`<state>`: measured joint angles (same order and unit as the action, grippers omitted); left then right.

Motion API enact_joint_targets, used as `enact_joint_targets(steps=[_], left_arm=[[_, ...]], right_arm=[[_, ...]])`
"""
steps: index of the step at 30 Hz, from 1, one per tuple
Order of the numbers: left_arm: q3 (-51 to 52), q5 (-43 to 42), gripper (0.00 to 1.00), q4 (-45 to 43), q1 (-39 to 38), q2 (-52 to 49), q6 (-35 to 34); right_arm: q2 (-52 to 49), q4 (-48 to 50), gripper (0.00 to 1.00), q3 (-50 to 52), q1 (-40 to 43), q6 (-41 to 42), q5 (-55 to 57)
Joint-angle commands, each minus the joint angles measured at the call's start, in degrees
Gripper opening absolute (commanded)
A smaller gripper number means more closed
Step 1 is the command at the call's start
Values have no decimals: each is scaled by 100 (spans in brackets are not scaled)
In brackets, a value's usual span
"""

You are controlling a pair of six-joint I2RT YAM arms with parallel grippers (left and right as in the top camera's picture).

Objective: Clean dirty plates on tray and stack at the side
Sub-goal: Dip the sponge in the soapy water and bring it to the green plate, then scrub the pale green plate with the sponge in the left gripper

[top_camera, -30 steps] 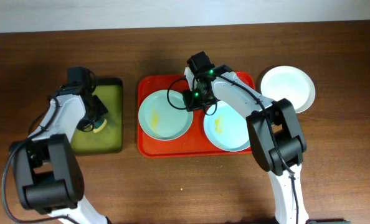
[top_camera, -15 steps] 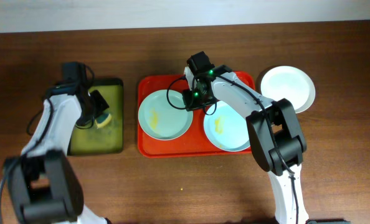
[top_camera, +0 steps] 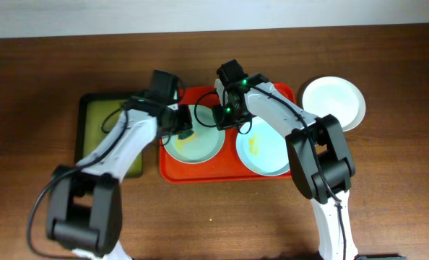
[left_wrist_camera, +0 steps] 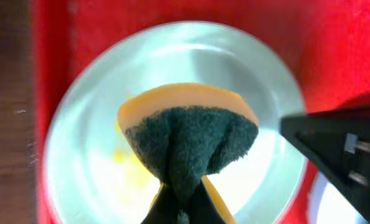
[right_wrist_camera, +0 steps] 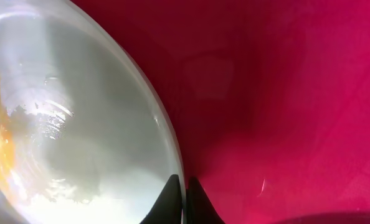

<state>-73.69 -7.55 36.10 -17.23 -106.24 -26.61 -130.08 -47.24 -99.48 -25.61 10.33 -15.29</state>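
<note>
While my left pincer [top_camera: 179, 129] is clamped tight on a folded sponge [left_wrist_camera: 188, 134], it hangs over the mint plate [left_wrist_camera: 91, 124] on the tray [top_camera: 200, 173]. My right pincer [right_wrist_camera: 184, 198], nearly closed, nips that plate's rim, steadying it. Scrubbing is the step in hand; next, I should press down onto the yellow smear [left_wrist_camera: 119, 155]. Beyond lie the blue plate [top_camera: 269, 155], smeared, and the white plate [top_camera: 334, 101], off the tray.
</note>
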Motion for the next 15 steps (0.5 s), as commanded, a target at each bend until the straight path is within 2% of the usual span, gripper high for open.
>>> enact_joint_targets(steps=[1,3,5,8,11,13,15], left_arm=[[59,-63,0,-282,-142,-549,-114],[59,-44,0,-472,-175,-850,-59],[57,544,0,-459,-166,-1064,-48],[57,2944,0,35,-157,-1086,-52],[-20,3982,0,494,-157,-1071,-52],[-232,4039,0,734,-157,-997,-52],[-433,3493,0,796,-164,-887,-52]], right_arm=[[-72,4,4,-17,-52,-39,96],[-72,20,4,-17,-52,-39,98],[-72,9,4,-17,-52,-42,98],[-72,9,4,-17,-52,-42,127],[-72,9,4,-17,-52,-39,247],[-72,9,4,-17,-52,-42,249],[-72,9,4,-17,-52,-39,249]])
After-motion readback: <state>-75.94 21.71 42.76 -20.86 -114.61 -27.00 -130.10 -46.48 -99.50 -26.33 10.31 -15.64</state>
